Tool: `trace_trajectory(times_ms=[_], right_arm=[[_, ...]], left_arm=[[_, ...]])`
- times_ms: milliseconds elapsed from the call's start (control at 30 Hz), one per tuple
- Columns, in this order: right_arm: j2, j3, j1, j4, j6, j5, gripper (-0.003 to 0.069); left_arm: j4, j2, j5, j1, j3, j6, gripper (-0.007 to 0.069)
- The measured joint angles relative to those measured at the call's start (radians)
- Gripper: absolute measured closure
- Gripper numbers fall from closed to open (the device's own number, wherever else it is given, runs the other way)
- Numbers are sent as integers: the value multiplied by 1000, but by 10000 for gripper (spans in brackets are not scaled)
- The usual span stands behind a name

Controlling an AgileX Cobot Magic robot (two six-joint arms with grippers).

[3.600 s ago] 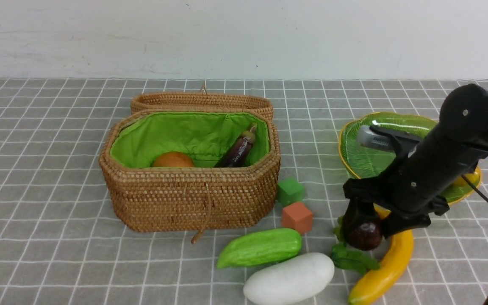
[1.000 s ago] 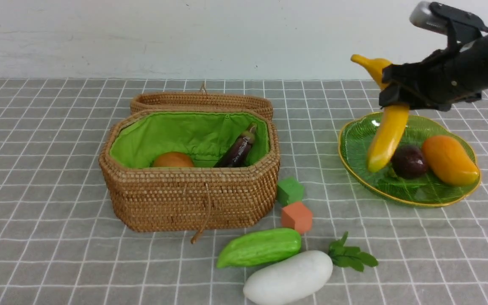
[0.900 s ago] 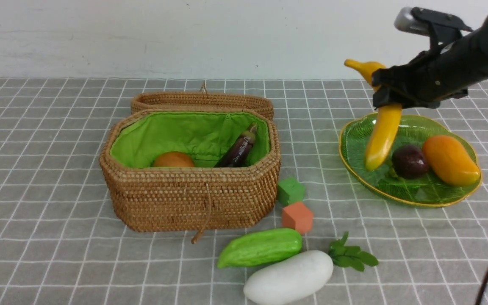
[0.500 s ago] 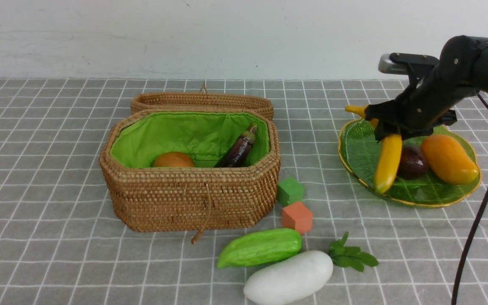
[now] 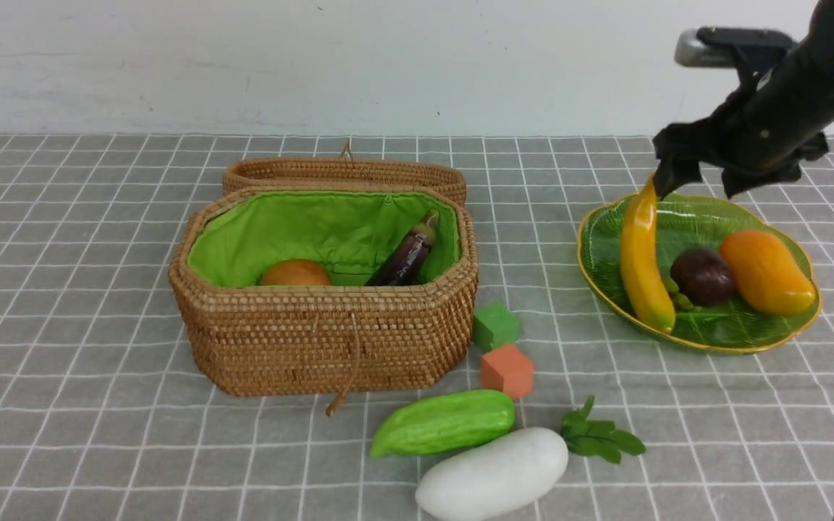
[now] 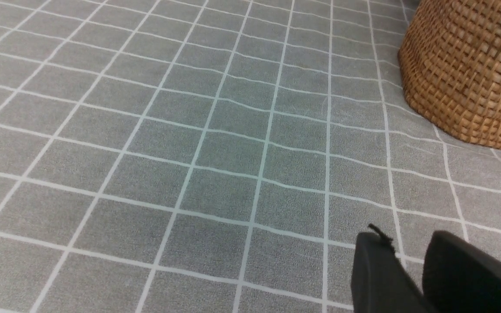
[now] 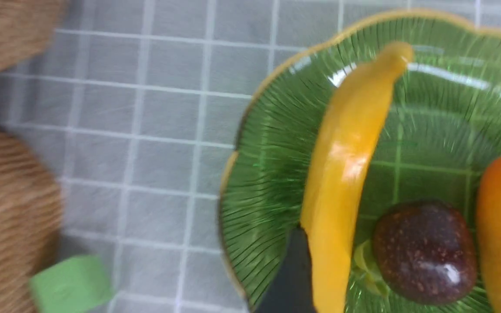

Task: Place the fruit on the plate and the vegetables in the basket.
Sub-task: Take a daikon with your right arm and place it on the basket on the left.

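Three fruits [image 5: 701, 275] on plate [image 5: 605, 246], two cubes [image 5: 495, 325]

Lighting: bright, even, diffuse from overhead; only faint soft shadow at the base of the basket [image 5: 323, 340].
Glare: white highlights on banana [image 7: 342, 165], plate [image 7: 268, 174] and maroon fruit [image 7: 424, 252].
Blur: right wrist view smeared, the basket worst; front and left wrist views sharp.
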State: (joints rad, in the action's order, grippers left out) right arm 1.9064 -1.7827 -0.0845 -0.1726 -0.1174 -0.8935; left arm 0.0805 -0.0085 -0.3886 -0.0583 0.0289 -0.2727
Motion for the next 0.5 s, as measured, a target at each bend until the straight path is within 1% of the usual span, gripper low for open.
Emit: trace_trajectory(times_ms=[100,133,167,233,267,300,367,400,433,467,500], right_arm=[[-125,78,-36,-70,-175,6,81],[-177,130,-59,-108,-284,7,90],[-185,150,-63,-114,-304,6,91],[-283,301,-115,-199,-565,5,101],[-289,314,-123,-205,-585,4,102],[-327,402,-150,-242,-719,2,103],[-353,484,-174,-262,-853,-5,104],[-364,535,-196,-265,-943,-15,104],[-371,594,-234,-265,-1060,-28,104],[-372,628,-269,-265,-1118,-30,106],[-372,637,-281,-265,-1132,-30,106]], left_arm=[[0,0,0,0,0,0,459],[0,0,0,0,0,0,457],[0,0,0,0,0,0,457],[0,0,0,0,0,0,452],[0,0,0,0,0,0,451],[0,0,0,0,0,0,449],[0,0,0,0,0,0,447],[0,0,0,0,0,0,446],[0,0,0,0,0,0,445],[0,0,0,0,0,0,445],[0,0,0,0,0,0,445]])
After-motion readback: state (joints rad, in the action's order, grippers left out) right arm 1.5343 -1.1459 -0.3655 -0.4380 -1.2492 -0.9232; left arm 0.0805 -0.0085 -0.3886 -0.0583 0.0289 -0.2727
